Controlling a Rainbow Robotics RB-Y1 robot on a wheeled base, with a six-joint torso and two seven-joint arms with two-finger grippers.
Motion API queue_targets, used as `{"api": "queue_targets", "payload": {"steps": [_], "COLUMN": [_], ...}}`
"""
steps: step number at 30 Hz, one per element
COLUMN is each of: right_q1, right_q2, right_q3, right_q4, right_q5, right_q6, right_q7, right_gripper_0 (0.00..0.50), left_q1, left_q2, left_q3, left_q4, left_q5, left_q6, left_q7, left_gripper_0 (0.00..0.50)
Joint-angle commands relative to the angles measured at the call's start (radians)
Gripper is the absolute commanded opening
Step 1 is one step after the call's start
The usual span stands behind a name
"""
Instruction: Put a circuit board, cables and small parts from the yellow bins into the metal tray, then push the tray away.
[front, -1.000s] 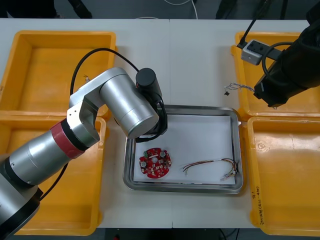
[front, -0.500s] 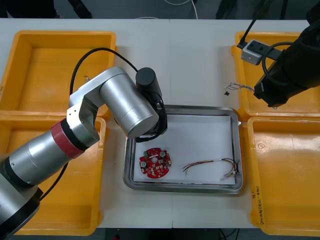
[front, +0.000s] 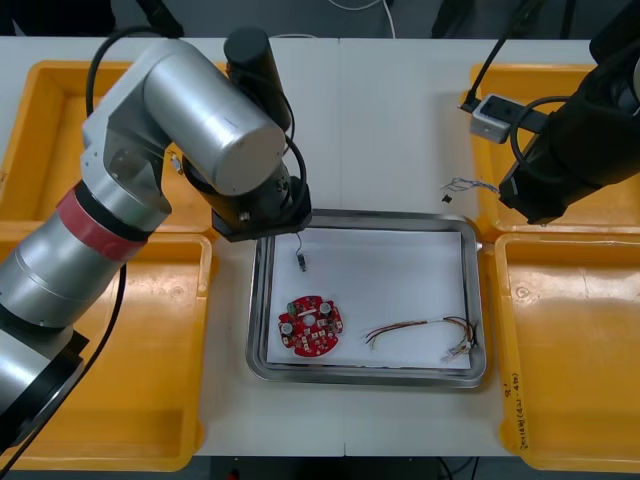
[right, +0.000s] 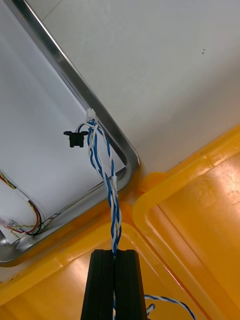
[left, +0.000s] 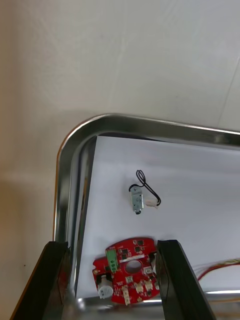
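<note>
The left end effector (left: 111, 244) hovers wide open above the metal tray (left: 75, 145); the right end effector (right: 114, 252) pinches the twisted blue and white cable (right: 102, 165).
A small metal part (front: 300, 262) lies in the tray near the round red circuit board (front: 310, 326); the cable dangles by the tray's far right corner.

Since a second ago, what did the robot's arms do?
The left gripper pulled up and back from the metal tray, open, leaving a small metal part lying inside. The right gripper, shut on the blue and white cable, edged slightly toward the tray. The circuit board and red and yellow cable stayed put.
</note>
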Motion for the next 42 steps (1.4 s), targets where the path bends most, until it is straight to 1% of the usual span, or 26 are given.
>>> {"api": "queue_targets", "payload": {"steps": [1, 3, 6, 9, 12, 13, 15, 18, 19, 20, 26, 30, 31, 32, 36, 42], "right_q1": [-0.013, -0.019, -0.027, -0.036, -0.047, -0.047, -0.052, -0.058, -0.058, -0.061, -0.062, -0.061, -0.061, -0.059, -0.05, -0.038], "right_q2": [-0.033, -0.033, -0.033, -0.033, -0.026, -0.026, -0.012, 0.004, 0.004, 0.013, 0.037, 0.06, 0.06, 0.069, 0.076, 0.082], "right_q3": [0.068, 0.105, 0.151, 0.191, 0.244, 0.244, 0.286, 0.335, 0.335, 0.366, 0.464, 0.497, 0.497, 0.507, 0.533, 0.568], "right_q4": [-0.041, -0.044, -0.044, -0.044, -0.044, -0.044, -0.044, -0.044, -0.044, -0.044, -0.044, -0.044, -0.044, -0.044, -0.039, 0.007], "right_q5": [-0.004, -0.007, -0.011, -0.011, -0.002, -0.002, 0.021, 0.059, 0.059, 0.082, 0.15, 0.197, 0.197, 0.214, 0.239, 0.242], "right_q6": [-0.015, -0.029, -0.059, -0.085, -0.113, -0.113, -0.122, -0.124, -0.124, -0.131, -0.188, -0.205, -0.205, -0.204, -0.211, -0.271], "right_q7": [0.043, 0.042, 0.042, 0.037, 0.037, 0.037, 0.036, 0.036, 0.036, 0.034, 0.023, 0.011, 0.011, 0.008, 0.002, 0.005], "right_gripper_0": [0.0, 0.0, 0.0, 0.0, 0.0, 0.0, 0.0, 0.0, 0.0, 0.0, 0.0, 0.0, 0.0, 0.0, 0.0, 0.0], "left_q1": [-0.096, -0.112, -0.123, -0.131, -0.135, -0.135, -0.135, -0.137, -0.137, -0.14, -0.151, -0.157, -0.157, -0.159, -0.165, -0.168], "left_q2": [0.045, 0.065, 0.094, 0.119, 0.157, 0.157, 0.186, 0.212, 0.212, 0.223, 0.238, 0.238, 0.238, 0.238, 0.238, 0.238], "left_q3": [0.114, 0.154, 0.202, 0.228, 0.251, 0.251, 0.269, 0.292, 0.292, 0.309, 0.345, 0.349, 0.349, 0.349, 0.354, 0.358], "left_q4": [-0.042, -0.041, -0.042, -0.041, -0.041, -0.041, -0.035, -0.013, -0.013, 0.01, 0.106, 0.166, 0.166, 0.189, 0.245, 0.312], "left_q5": [0.064, 0.091, 0.118, 0.132, 0.14, 0.14, 0.144, 0.153, 0.153, 0.16, 0.135, 0.101, 0.101, 0.081, 0.049, 0.04], "left_q6": [0.063, 0.099, 0.109, 0.109, 0.109, 0.109, 0.109, 0.109, 0.109, 0.109, 0.109, 0.104, 0.104, 0.087, 0.044, -0.042], "left_q7": [0.001, -0.039, -0.094, -0.131, -0.185, -0.185, -0.242, -0.295, -0.295, -0.328, -0.43, -0.495, -0.495, -0.524, -0.585, -0.614], "left_gripper_0": [0.5, 0.5, 0.5, 0.5, 0.5, 0.5, 0.5, 0.5, 0.5, 0.5, 0.5, 0.5, 0.5, 0.5, 0.5, 0.5]}}
